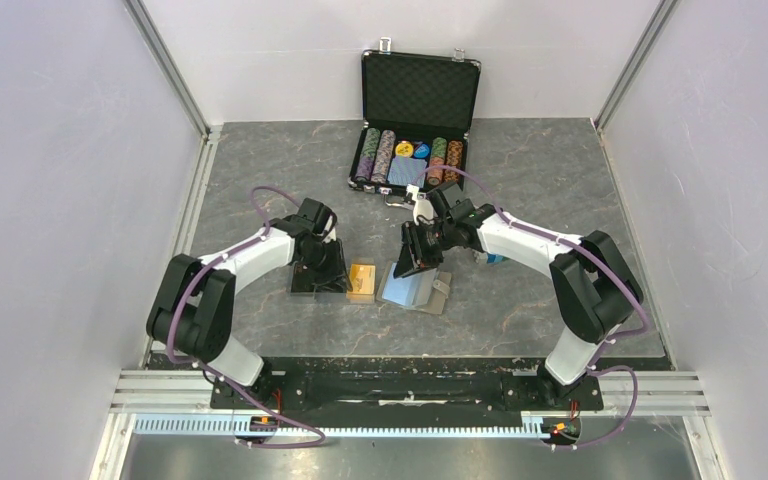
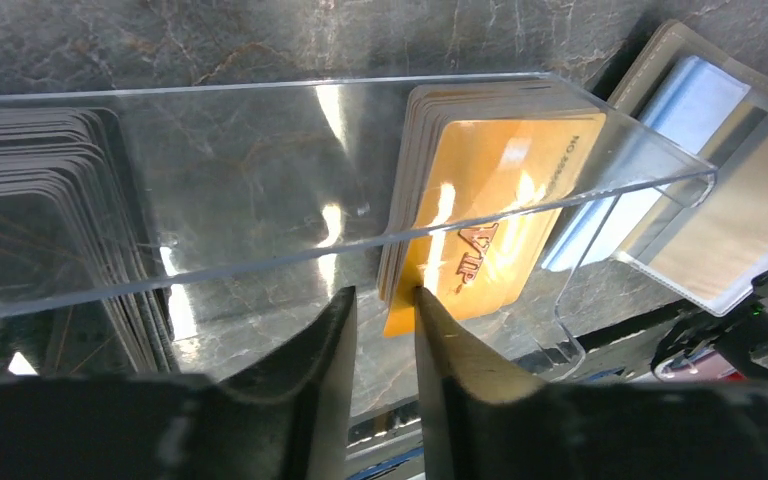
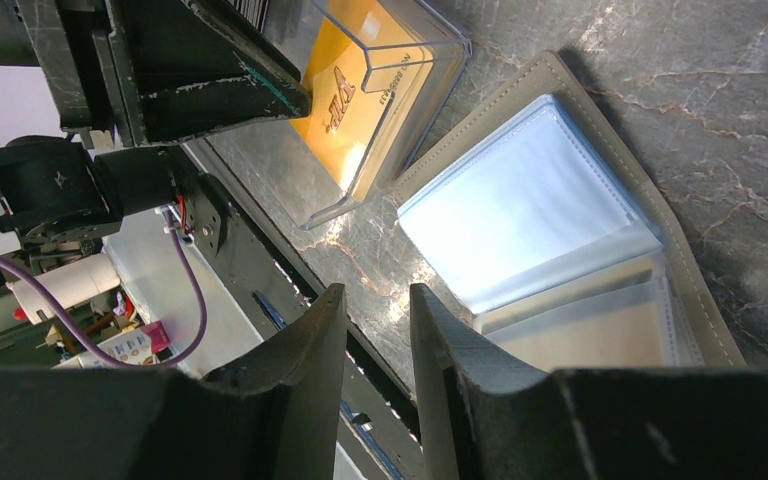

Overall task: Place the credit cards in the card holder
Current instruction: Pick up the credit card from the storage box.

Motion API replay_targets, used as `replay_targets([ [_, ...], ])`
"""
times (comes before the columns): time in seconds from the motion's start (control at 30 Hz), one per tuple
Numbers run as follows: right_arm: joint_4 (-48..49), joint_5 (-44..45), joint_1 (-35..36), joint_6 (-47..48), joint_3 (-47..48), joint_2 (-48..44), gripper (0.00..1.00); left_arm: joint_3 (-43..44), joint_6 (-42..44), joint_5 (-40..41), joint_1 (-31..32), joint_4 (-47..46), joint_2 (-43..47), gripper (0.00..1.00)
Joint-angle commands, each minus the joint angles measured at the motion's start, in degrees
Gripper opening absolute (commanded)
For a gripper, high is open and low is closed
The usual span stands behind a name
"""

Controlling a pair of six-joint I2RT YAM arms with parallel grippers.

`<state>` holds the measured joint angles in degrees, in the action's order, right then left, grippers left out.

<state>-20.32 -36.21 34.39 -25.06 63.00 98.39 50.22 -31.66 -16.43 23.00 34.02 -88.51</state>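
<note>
clear tray (image 2: pixel 260 160) spans the left wrist frame; card holder (image 1: pixel 415 290) lies open mid-frame in top view, beside it. orange credit cards (image 2: pixel 500 190) right of centre in tray: likely light, stiff, slick; pinch the lower corner. left gripper (image 2: pixel 385 310) parted at that corner; right gripper (image 3: pixel 378 310) parted, empty.

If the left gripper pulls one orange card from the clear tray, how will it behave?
The orange card looks thin and glossy, so it may slip. It rests against a stack, so neighbours might drag along. Its flat face suggests stiffness.

Dark cards (image 2: pixel 30 200) run off the left edge; card holder (image 2: pixel 698 92) is cut off at right.
</note>
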Motion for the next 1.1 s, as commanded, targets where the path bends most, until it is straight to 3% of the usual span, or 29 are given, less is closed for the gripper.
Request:
replay_targets([
  [0.0, -0.1, 0.0, 0.2, 0.3, 2.5, 0.2, 0.32, -0.4, 0.2, -2.5, 0.0, -2.8, -0.7, 0.28],
  [0.2, -0.1, 0.7, 0.2, 0.3, 2.3, 0.1, 0.32, -0.6, 0.5, -3.0, 0.0, -2.7, -0.9, 0.05],
  [0.27, 0.0, 0.8, 0.3, 0.2, 2.4, 0.2, 0.32, -0.6, 0.3, -3.1, 0.0, -2.7, -0.5, 0.02],
  [0.83, -0.1, 1.0, 0.2, 0.3, 1.9, 0.0, 0.32, 1.5, -1.5, -4.8, 0.5, -1.5, 3.9, 0.03],
  [1.07, -0.1, 1.0, 0.3, 0.3, 1.7, -0.3, 0.32, 1.2, -3.1, -9.9, 0.8, -6.0, 3.0, 0.18],
])
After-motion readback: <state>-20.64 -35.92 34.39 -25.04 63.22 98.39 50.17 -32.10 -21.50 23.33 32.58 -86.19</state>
